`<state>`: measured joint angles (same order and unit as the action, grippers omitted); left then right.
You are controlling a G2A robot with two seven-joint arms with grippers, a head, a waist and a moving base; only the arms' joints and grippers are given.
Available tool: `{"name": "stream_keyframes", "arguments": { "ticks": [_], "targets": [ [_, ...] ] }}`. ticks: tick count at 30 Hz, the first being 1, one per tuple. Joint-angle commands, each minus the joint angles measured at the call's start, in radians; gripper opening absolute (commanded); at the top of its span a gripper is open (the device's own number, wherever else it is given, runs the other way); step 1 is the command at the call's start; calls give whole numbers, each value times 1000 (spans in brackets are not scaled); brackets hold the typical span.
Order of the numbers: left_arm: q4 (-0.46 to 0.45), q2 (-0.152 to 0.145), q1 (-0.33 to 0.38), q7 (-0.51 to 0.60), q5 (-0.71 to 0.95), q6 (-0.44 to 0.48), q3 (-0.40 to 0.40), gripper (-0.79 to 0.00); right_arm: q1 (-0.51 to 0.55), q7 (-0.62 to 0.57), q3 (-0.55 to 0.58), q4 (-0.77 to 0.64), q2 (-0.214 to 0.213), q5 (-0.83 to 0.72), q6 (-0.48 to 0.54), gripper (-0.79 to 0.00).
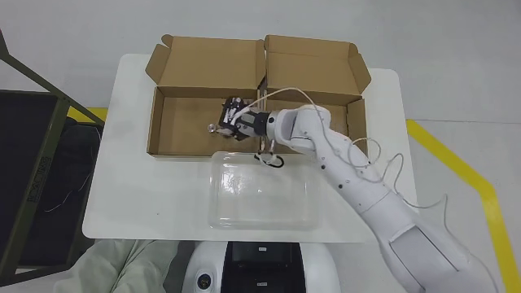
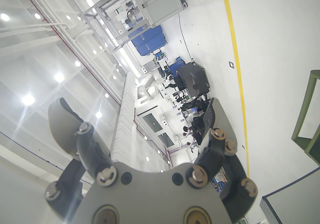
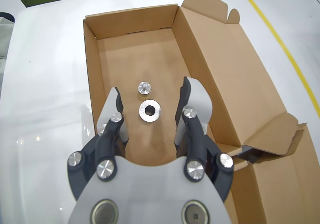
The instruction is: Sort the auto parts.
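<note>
Right hand (image 3: pixel 151 85), fingers apart, over metal ring (image 3: pixel 157 110), clear of box (image 3: pixel 130 20) walls.

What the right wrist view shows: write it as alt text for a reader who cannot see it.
The right tool, open and empty, hangs above an open cardboard box on a white table. On the box floor below it lie a thick metal ring and, close beside it but apart, a smaller flanged metal fastener.

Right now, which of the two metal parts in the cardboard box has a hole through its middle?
The larger flat ring; its centre is an open hole. The smaller part beside it has a raised stud in the middle instead.
</note>
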<state>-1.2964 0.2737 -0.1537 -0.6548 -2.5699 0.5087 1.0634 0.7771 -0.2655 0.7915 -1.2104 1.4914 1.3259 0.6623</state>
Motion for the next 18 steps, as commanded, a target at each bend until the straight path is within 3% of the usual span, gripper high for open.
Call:
{"name": "stream_keyframes", "arguments": {
  "ticks": [1,18],
  "targets": [
    [0,0,0,0,0,0,0,0,32,-4,35,-48,-15,8,10,-259],
    [0,0,0,0,0,0,0,0,352,72,366,-386,-131,81,80,-71]
  ]
}}
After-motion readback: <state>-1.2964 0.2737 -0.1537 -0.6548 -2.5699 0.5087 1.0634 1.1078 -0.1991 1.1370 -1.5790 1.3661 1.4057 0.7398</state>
